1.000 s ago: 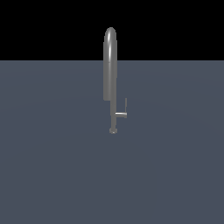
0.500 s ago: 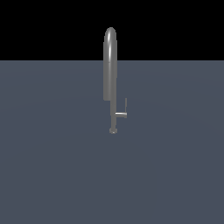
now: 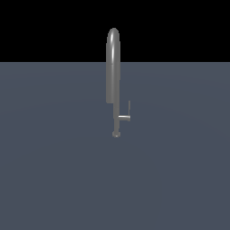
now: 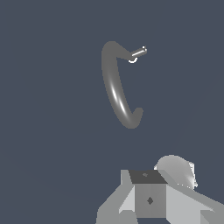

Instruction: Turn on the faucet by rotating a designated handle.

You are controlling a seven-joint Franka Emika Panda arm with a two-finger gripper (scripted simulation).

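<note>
Clearly nothing is done yet: the faucet stands alone on the grey floor, its handle untouched on the exterior view's right, the gripper well above, its spread impossible to tell.

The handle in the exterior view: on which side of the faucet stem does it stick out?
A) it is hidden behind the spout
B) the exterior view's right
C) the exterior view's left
B: the handle leaves the thin stem of the faucet low down, runs toward the exterior view's right, and ends in a slender upright bar.
</note>
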